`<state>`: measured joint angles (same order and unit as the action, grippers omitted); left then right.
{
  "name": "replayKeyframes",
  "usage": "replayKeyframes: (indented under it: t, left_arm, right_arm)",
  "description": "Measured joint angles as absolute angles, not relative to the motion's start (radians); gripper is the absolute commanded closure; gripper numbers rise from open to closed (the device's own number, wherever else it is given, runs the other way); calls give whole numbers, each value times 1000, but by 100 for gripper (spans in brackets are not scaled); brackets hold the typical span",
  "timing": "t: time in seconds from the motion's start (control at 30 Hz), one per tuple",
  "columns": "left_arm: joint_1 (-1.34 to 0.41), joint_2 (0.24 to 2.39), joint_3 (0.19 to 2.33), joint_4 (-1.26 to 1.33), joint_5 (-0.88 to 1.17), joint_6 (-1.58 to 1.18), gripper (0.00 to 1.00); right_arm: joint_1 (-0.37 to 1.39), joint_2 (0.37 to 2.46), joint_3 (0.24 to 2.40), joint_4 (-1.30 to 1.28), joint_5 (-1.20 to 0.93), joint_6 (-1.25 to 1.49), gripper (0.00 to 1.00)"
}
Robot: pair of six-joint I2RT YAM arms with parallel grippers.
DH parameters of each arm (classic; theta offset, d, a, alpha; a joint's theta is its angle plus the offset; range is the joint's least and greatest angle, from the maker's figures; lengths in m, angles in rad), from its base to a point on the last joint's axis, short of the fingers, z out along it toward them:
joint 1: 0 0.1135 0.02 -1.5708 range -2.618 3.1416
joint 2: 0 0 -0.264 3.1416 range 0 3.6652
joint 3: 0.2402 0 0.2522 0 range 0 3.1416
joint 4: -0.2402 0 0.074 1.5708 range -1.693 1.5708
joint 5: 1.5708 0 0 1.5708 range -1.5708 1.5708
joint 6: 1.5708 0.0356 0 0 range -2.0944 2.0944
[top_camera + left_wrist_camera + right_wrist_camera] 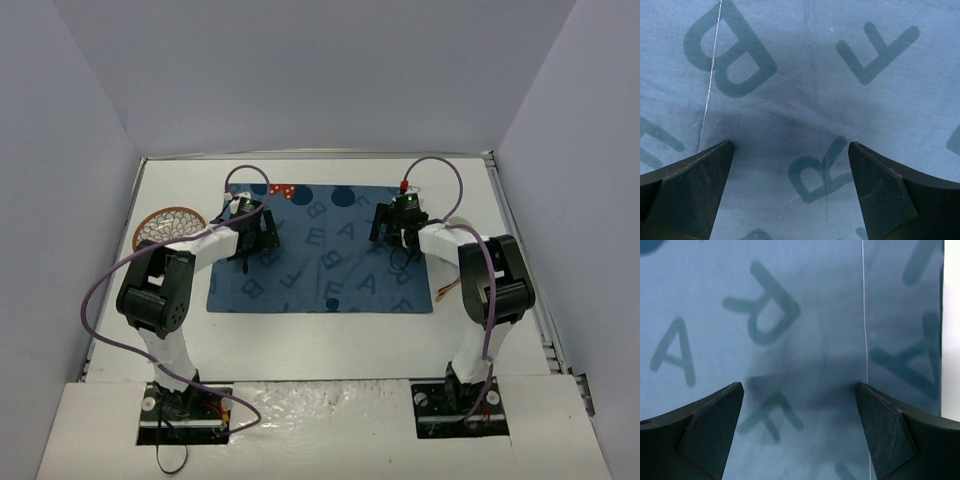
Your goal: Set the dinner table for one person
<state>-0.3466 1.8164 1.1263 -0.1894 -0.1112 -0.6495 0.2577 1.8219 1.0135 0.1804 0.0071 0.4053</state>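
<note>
The right arm (490,280) half-hides a pale object (461,222) on the dinner table (320,340).

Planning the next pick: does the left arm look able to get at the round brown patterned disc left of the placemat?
Probably yes. The disc lies uncovered on that arm's side, and the left tool hangs open and empty over the placemat nearby.

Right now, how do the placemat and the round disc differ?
The placemat is blue, rectangular, letter-printed; the disc is round, brown-patterned. The placemat is far larger than the disc. The placemat lies central, the disc at the left edge. Both lie flat on the table.
</note>
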Motion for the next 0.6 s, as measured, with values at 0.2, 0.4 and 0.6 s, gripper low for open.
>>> replayKeyframes:
  t: [0.2, 0.4, 0.6]
  left_arm:
    - [-347, 1857, 1167, -180, -147, -690, 3]
    - [-346, 1893, 1207, -159, -163, -708, 3]
    - [-345, 1893, 1217, -171, -159, -707, 3]
  right_arm:
    - [249, 1913, 1089, 266, 40, 390, 9]
    - [238, 1962, 1145, 286, 48, 355, 9]
    - [250, 1917, 1122, 238, 44, 337, 9]
